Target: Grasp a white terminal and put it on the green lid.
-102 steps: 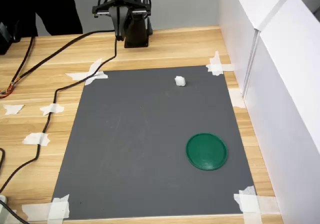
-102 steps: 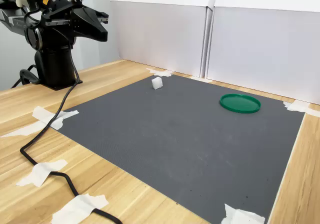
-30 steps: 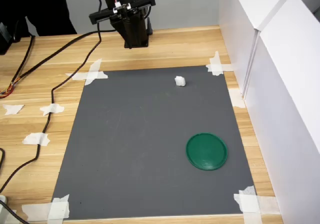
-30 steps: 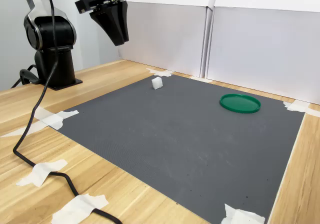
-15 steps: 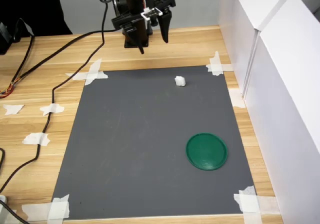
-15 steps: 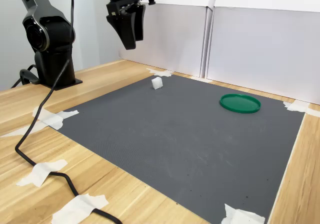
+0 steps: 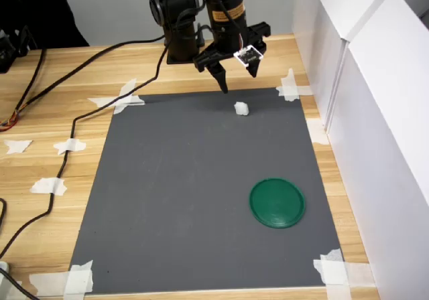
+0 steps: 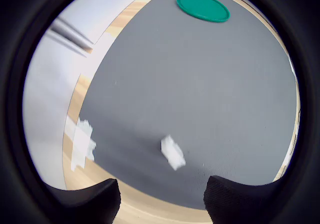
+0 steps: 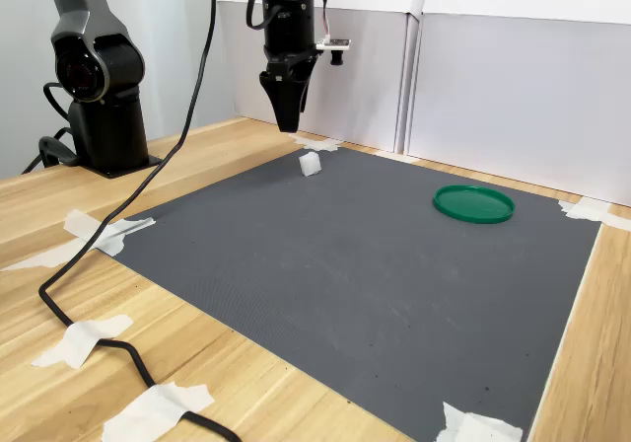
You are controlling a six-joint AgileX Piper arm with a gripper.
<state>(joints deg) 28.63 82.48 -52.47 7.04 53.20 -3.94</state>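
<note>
The white terminal is a tiny blocky piece near the far edge of the grey mat, also seen in the second exterior view and the wrist view. The green lid lies flat on the mat, well apart from it. My gripper hangs open just above and slightly behind the terminal, pointing down, not touching it. In the wrist view the two fingertips stand wide apart with the terminal just ahead of the gap.
White panel walls border the mat on the first exterior view's right. The arm's base stands on the wooden table behind the mat. A black cable trails over the table, and tape strips hold the mat corners.
The arm has swung out from its base toward the terminal and come down over it. The fingers, together at first, now stand apart. Terminal and lid have not moved.
</note>
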